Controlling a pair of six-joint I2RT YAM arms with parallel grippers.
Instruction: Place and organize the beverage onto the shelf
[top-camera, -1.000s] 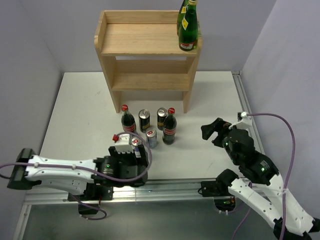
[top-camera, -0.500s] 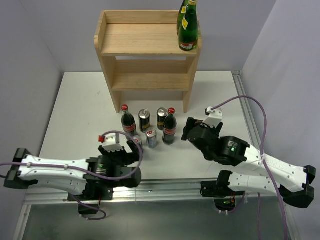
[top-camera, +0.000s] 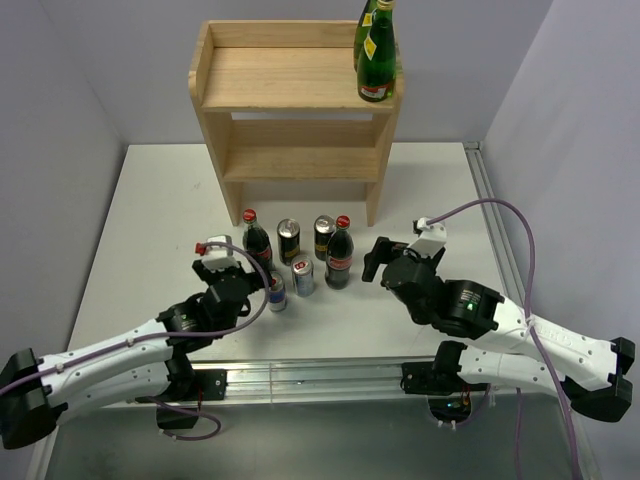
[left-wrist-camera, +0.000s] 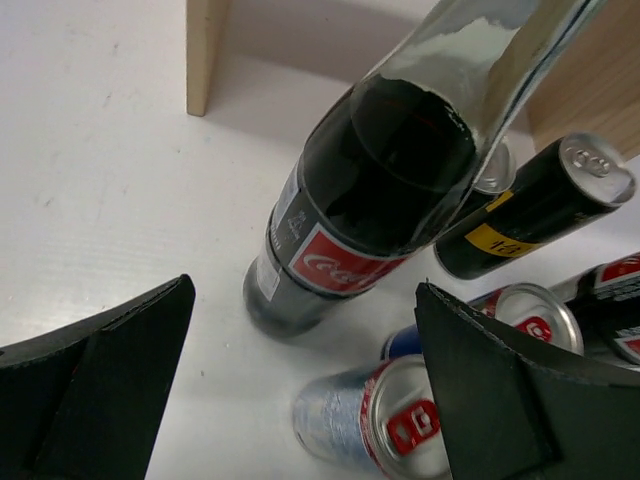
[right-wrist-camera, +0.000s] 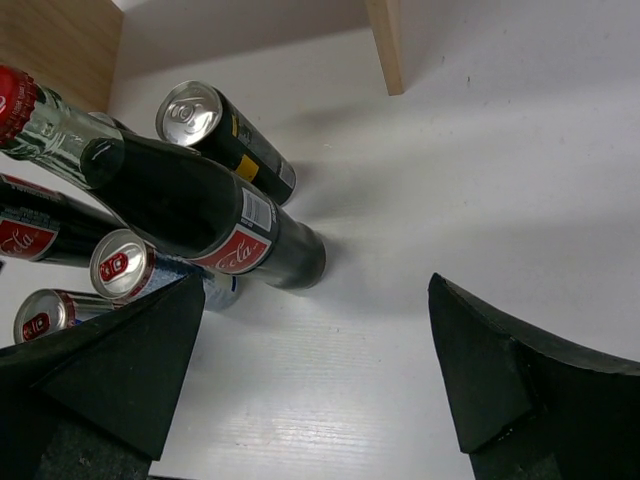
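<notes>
The wooden shelf (top-camera: 292, 80) stands at the back with two green bottles (top-camera: 377, 55) on its top right corner. On the table before it stand two cola bottles (top-camera: 255, 241) (top-camera: 339, 256), two black cans (top-camera: 288, 240) (top-camera: 323, 235) and two silver cans (top-camera: 303, 277) (top-camera: 277, 291). My left gripper (top-camera: 248, 279) is open just left of the near silver can. In the left wrist view (left-wrist-camera: 302, 290) the left cola bottle (left-wrist-camera: 370, 200) stands ahead between the fingers. My right gripper (top-camera: 373, 258) is open and empty, just right of the right cola bottle (right-wrist-camera: 200, 215), with bare table between its fingers (right-wrist-camera: 318, 285).
The shelf's front legs (left-wrist-camera: 205, 55) (right-wrist-camera: 385, 45) stand just behind the drinks. The drinks stand close together. Grey walls close in the table on the left, back and right. A metal rail (top-camera: 300, 375) runs along the near edge.
My left arm has stretched forward and brought its gripper up beside the left cola bottle. My right arm has swung left and lowered toward the right cola bottle. The drinks have not moved.
</notes>
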